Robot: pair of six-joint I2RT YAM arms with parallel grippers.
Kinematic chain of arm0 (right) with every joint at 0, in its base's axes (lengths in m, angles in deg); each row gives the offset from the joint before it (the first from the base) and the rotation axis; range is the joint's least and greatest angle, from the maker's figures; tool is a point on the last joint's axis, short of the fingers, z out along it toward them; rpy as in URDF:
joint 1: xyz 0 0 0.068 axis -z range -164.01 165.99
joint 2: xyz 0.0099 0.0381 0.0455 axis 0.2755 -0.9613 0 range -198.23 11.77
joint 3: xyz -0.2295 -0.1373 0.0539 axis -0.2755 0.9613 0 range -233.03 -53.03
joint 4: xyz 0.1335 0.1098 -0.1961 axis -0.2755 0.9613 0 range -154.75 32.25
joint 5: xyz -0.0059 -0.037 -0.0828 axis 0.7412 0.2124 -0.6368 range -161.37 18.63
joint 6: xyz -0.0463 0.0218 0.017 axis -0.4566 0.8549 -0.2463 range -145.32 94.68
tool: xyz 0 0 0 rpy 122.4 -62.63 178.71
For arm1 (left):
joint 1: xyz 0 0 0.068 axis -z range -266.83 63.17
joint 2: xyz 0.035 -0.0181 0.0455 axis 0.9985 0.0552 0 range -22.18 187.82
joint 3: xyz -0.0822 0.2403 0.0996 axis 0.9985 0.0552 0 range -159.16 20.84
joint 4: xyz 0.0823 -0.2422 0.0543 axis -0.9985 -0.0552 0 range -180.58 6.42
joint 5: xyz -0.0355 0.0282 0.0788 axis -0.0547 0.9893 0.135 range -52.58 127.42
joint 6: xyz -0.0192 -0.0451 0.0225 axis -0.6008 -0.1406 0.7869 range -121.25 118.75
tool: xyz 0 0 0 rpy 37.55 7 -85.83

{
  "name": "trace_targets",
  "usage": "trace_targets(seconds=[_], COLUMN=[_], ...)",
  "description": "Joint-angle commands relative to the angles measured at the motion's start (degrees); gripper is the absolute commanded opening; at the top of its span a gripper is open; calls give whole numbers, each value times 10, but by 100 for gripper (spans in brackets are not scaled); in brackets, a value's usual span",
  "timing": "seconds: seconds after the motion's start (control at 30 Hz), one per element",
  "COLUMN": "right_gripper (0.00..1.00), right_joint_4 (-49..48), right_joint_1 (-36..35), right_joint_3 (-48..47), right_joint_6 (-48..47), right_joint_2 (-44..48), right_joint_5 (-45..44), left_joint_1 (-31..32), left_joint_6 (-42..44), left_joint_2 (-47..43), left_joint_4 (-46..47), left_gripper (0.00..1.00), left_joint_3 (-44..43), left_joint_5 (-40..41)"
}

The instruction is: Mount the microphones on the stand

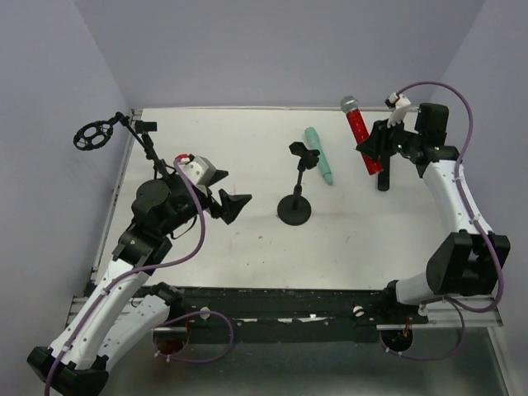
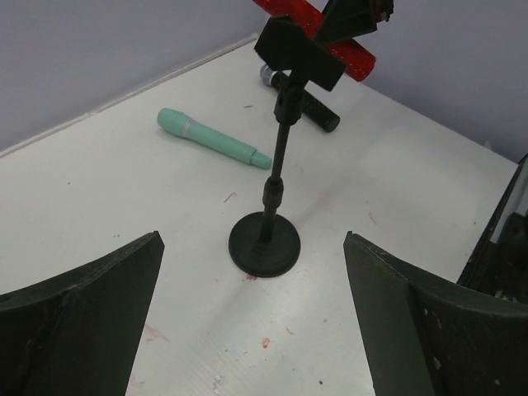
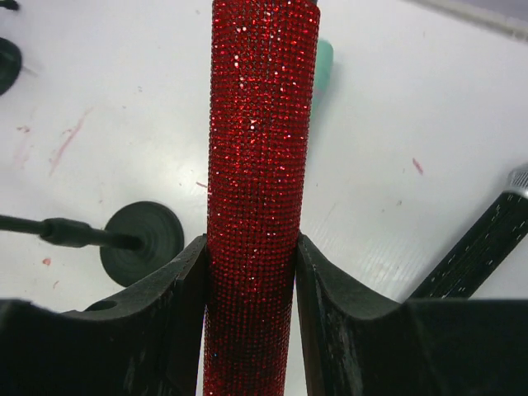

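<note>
Three microphones are in play and none is on the stand (image 1: 295, 202) yet, so we judge the task to be at its first fitting. Our right pincer (image 1: 377, 145) is clenched on the red microphone (image 1: 361, 136), its jaws flat against the sides of the glittery barrel. The silver mesh head points toward 12 o'clock in the overhead view. That grip should keep the round body from rolling and let us aim it at the clip. The microphone appears raised off the desk (image 1: 239, 136), at roughly 2 o'clock from the stand's base. The mint-green microphone (image 1: 319, 157) lies flat just beyond the clip at 1 o'clock. The black microphone (image 2: 312, 106) lies on the desk beneath the right arm, and both are near enough for later turns. Our left pincer (image 1: 237, 206) is released, jaws spread wide and grasping nothing. It sits at 9 o'clock from the stand and faces it, probably placed to steady the light stand while the red one is pressed into the clip.
</note>
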Motion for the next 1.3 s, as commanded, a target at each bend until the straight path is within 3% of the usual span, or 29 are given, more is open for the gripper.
trace_targets(seconds=[0.0,0.1,0.27,0.43,0.53,0.7,0.9,1.27], right_gripper=[4,4,4,4,5,5,5,5], right_joint_4=[111,203,340,476,559,601,601,600], right_joint_1=[-3,-2,-3,-3,-3,-4,-14,-36], right_joint_3=[-91,-183,-285,-334,-332,-288,-279,-299], right_joint_6=[-113,-185,-320,-498,-644,-754,-799,-876], right_joint_2=[55,73,97,115,135,177,185,200], right_joint_5=[89,130,223,259,269,277,261,259], left_joint_1=[-9,-13,-19,-21,-21,-5,49,111], left_joint_6=[-85,-153,-346,-603,-674,-694,-678,-546], left_joint_2=[-14,4,65,137,167,217,297,456], left_joint_4=[72,72,111,220,238,195,85,-196], left_gripper=[98,99,99,98,99,99,98,97], left_joint_3=[-27,-86,-167,-196,-213,-254,-344,-590], left_joint_5=[-81,-151,-241,-307,-309,-303,-301,-285])
